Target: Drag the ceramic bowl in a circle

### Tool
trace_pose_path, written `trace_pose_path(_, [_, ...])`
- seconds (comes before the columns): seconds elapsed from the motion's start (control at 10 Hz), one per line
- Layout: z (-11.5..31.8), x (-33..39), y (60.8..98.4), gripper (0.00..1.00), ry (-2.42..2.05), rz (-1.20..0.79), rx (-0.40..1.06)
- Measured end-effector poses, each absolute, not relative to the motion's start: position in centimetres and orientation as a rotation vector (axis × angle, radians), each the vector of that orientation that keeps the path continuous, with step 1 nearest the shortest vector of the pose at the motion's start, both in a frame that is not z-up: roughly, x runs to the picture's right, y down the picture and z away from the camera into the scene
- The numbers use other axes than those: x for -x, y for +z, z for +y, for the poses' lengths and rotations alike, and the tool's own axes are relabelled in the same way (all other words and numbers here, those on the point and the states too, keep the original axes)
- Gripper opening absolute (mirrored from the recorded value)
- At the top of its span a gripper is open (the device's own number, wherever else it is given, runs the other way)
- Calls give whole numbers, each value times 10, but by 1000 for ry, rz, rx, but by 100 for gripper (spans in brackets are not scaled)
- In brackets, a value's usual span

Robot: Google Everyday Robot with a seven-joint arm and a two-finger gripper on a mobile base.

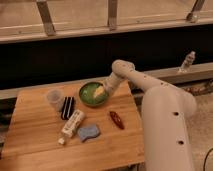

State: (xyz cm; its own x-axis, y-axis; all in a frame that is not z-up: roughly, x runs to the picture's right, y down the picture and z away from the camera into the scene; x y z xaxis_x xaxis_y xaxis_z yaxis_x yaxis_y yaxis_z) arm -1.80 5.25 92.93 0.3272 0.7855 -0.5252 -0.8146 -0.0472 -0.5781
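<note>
At the back edge of the wooden table [35, 132], a little right of its middle, sits the ceramic bowl [85, 95], round and glossy green with a darker rim and a paler inside. The gripper [99, 92] reaches down into the bowl from the right, its pale yellowish tip lying over the inner right side. Whether the claw is clenched or released cannot be told from this view.

The white arm [135, 77] bends at a rounded elbow above the table's far right corner and runs back to the robot's large white body [167, 125], which fills the lower right of the scene.

Just left of the bowl stands a small translucent plastic cup [55, 97]. A dark ridged object [67, 108] lies between the cup and the bowl, slightly nearer the camera. In front of it a white bottle [73, 123] lies on its side, with a small white piece [61, 141] near its lower end. A blue-grey sponge [88, 132] rests just beside the bottle, and a reddish-brown oblong item [116, 120] lies right of that, in front of the bowl.

On the ledge behind, far right, a clear bottle [187, 61] stands.
</note>
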Motion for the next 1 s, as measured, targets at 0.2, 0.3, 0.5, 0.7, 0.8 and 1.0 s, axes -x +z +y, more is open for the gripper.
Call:
trace_pose_path(0.2, [57,23,927,31,1278,33,990])
trace_pose_path(0.3, [58,27,925,19,1272,24,997])
trace_pose_path(0.5, [60,23,922,1,1264,23,1006])
trace_pose_path(0.7, [58,25,916,0,1251,7,1004])
trace_pose_path(0.8, [54,18,906,0,1247,-1,999])
trace_pose_path(1.0, [45,-9,894,0,1282,-5,969])
